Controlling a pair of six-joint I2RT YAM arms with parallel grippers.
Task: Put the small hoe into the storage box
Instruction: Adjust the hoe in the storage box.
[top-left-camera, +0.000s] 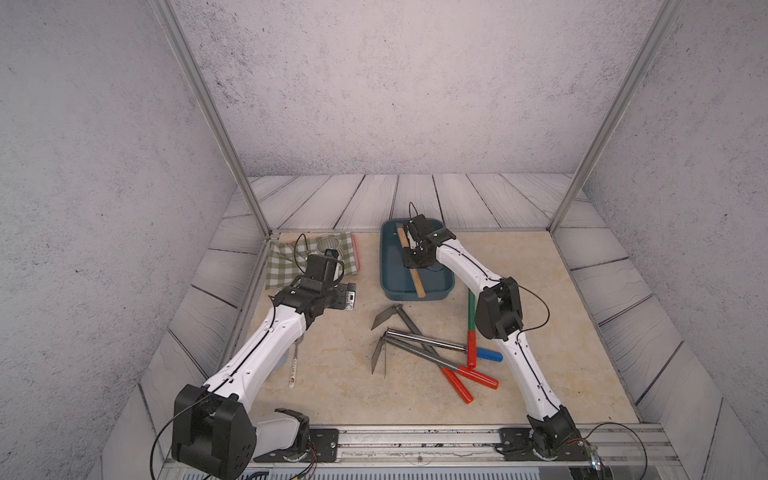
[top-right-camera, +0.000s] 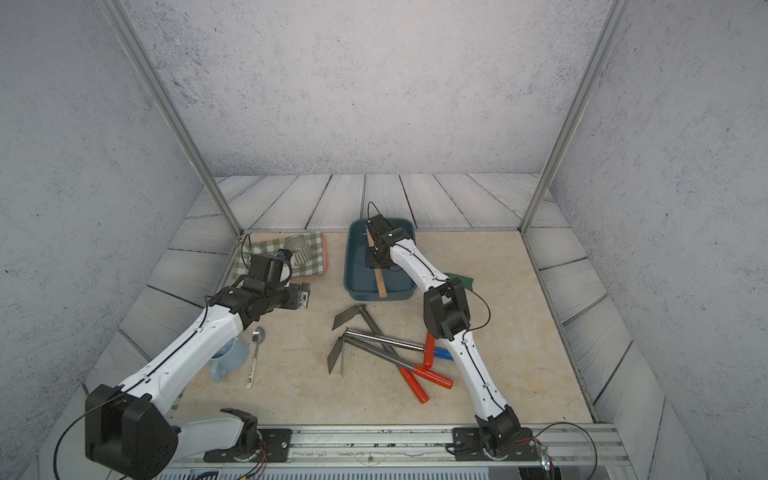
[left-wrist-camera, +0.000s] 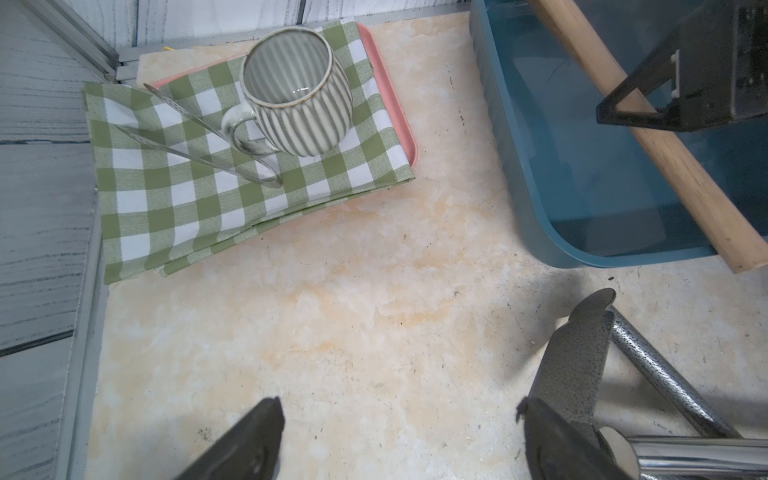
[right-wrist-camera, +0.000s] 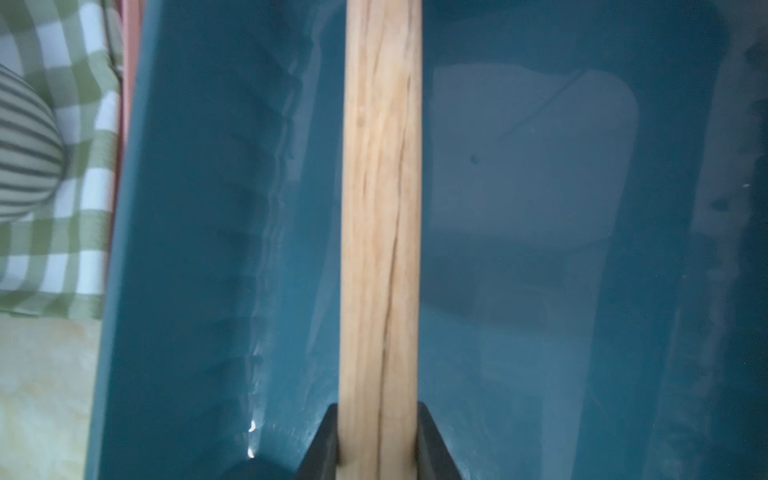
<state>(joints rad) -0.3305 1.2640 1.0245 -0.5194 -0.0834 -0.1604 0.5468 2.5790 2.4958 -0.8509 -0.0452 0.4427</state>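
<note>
The right gripper (right-wrist-camera: 379, 444) is clamped on the pale, round wooden handle of the small hoe (top-left-camera: 417, 280), one black fingertip pressed to each side of the wood in the right wrist view. The small hoe hangs lengthwise inside the storage box (top-left-camera: 392, 276), a shallow dark teal plastic tub with rounded corners at the centre of both top views. The handle's lower end crosses the box's lower rim and sticks out past it; whether it touches the rim cannot be told. The hoe's head is hidden behind the gripper.

The left gripper (left-wrist-camera: 397, 409) hovers over bare beige table at the left of the frame, its jaws spread wide with nothing between them.

Below the box lies a heap of grey metal hoes with red and blue grips (top-left-camera: 415, 345), well apart from the held one. Left of the box, a green-and-white checked cloth (left-wrist-camera: 187, 208) covers a pink tray (left-wrist-camera: 399, 104). A ribbed grey-striped mug (left-wrist-camera: 297, 91) and metal tongs (left-wrist-camera: 199, 141) lie on the cloth. In a top view, a pale blue cup (top-right-camera: 226, 357) and a spoon (top-right-camera: 254, 357) lie at the lower left.
</note>
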